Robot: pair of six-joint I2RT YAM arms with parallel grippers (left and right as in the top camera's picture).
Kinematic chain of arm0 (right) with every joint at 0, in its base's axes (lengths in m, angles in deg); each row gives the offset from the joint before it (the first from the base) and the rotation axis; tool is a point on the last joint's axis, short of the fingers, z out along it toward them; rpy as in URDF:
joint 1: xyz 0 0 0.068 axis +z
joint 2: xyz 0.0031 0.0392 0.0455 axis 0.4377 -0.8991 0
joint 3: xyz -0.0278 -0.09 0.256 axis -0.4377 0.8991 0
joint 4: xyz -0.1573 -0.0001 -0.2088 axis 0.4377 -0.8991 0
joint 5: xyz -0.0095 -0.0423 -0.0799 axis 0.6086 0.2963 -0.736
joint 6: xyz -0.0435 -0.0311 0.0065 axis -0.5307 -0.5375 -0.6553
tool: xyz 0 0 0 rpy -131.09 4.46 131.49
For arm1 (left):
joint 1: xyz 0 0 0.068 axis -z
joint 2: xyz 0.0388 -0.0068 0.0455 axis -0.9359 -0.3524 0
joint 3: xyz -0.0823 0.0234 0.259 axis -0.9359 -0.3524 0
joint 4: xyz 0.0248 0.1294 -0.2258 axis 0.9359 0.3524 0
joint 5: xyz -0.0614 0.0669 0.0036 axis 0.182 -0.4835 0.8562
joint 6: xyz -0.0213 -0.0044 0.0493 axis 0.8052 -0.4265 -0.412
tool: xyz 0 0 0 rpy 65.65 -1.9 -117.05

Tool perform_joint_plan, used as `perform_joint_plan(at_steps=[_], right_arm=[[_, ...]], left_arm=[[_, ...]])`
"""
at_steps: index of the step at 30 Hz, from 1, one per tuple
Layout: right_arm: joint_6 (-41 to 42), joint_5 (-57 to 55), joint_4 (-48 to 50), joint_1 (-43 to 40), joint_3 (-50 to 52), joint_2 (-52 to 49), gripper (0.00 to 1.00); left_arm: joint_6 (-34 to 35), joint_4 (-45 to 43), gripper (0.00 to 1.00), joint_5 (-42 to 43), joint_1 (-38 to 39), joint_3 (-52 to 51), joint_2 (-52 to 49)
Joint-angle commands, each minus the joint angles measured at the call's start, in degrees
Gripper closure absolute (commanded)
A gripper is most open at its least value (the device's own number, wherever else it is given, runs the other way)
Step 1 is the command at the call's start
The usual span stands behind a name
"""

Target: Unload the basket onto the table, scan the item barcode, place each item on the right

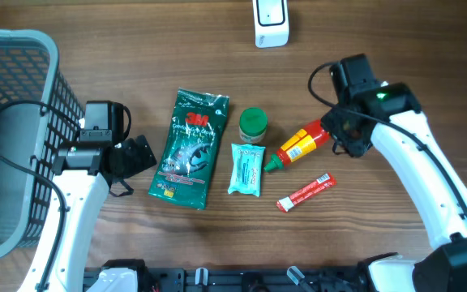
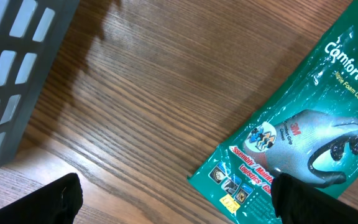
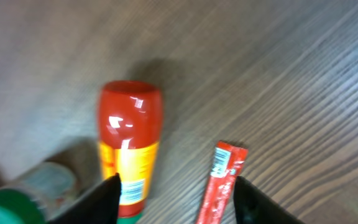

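Approach step: my right gripper (image 3: pixel 178 202), jaws apart and apparently clasping nothing, hangs above the sauce bottle (image 1: pixel 298 146) lying beside the red sachet (image 1: pixel 305 192); next, grip it and present its barcode to the white scanner (image 1: pixel 270 20), while my left gripper (image 2: pixel 179 208) gapes idle.

The worktop (image 1: pixel 396 49) is brown wood with a fine straight grain and a low satin sheen. The basket (image 1: pixel 51 57) is grey moulded plastic, matt, in an open lattice. The glove packet (image 2: pixel 303 143) is glossy green film, crinkled and catching glare. The bottle (image 3: pixel 129 124) is smooth red plastic, shiny at its rounded end, with a yellow label. The sachet (image 3: pixel 219 180) is red film with a slight gloss. The teal pouch (image 1: pixel 246 169) is shiny wrinkled film. The scanner (image 1: pixel 271 24) is smooth white plastic, as is the right arm's shell (image 1: pixel 416 154)
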Motion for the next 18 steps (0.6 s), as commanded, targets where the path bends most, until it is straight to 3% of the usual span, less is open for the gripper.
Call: perform_joint_plan(at_steps=[1, 3, 8, 11, 18], right_arm=[[-4.81, 4.57, 5.35, 0.13, 4.98, -0.2, 0.28], [-9.51, 7.26, 7.48, 0.13, 5.22, -0.33, 0.33], [-13.92, 10.27, 10.03, 0.13, 1.7, -1.16, 0.32], [-14.51, 10.29, 9.9, 0.44, -2.45, -7.13, 0.31], [-12.2, 8.9, -4.72, 2.19, -24.79, -26.69, 0.32]], left_arm=[[-1.14, 0.02, 0.0, 0.28, -0.35, -0.37, 0.66], [-1.14, 0.02, 0.0, 0.28, -0.35, -0.37, 0.66], [-1.11, 0.02, 0.0, 0.28, -0.35, -0.37, 0.66], [-1.14, 0.02, 0.0, 0.28, -0.35, -0.37, 0.66], [-1.11, 0.02, 0.0, 0.28, -0.35, -0.37, 0.66]])
